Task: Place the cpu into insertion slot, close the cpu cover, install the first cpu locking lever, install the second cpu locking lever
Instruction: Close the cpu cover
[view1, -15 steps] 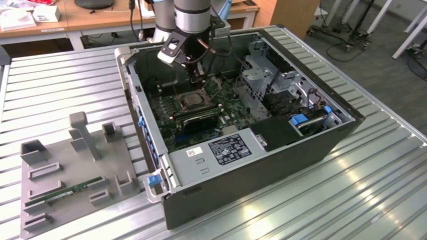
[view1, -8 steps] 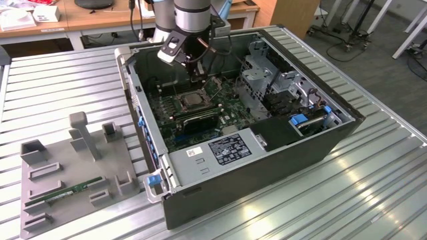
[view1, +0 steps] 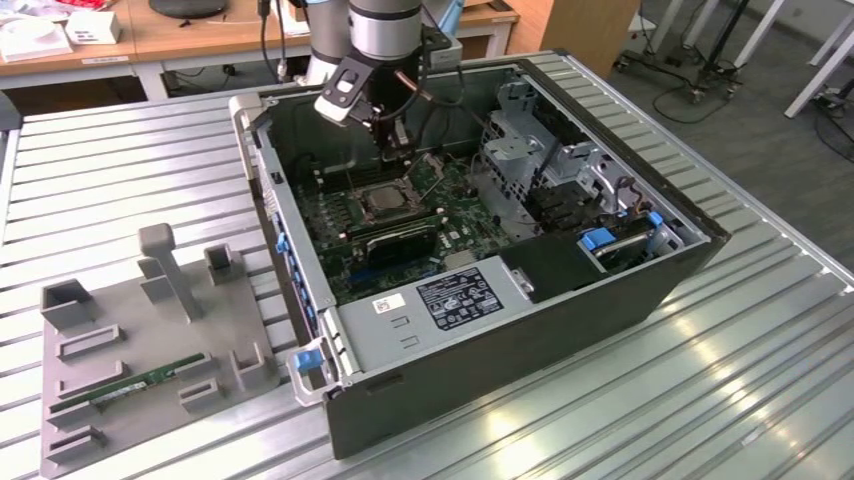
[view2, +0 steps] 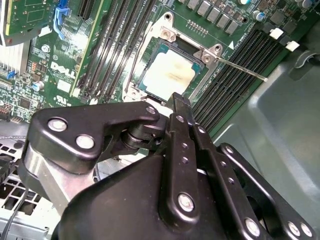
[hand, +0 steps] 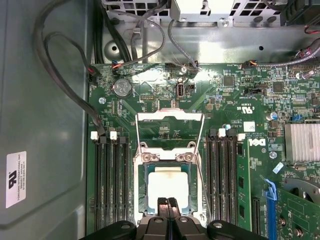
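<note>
Silver-grey metal of the cpu (hand: 169, 186) is lying flat inside the socket, so the chip is already sitting in its slot. The cpu cover (hand: 170, 116) is resting swung open beyond the socket, leaving the chip bare from above. The gripper (hand: 167, 204) is hanging just over one edge of the cpu, its fingers pressed together with nothing between them, probably so that the narrow tip can push small parts. A thin locking lever (view2: 241, 68) is sticking out sideways, unlatched. Black memory slots (hand: 222, 175) are flanking the socket on both sides, and cables (hand: 65, 80) are running along the case wall (view1: 287, 250), narrowing the working room.
</note>
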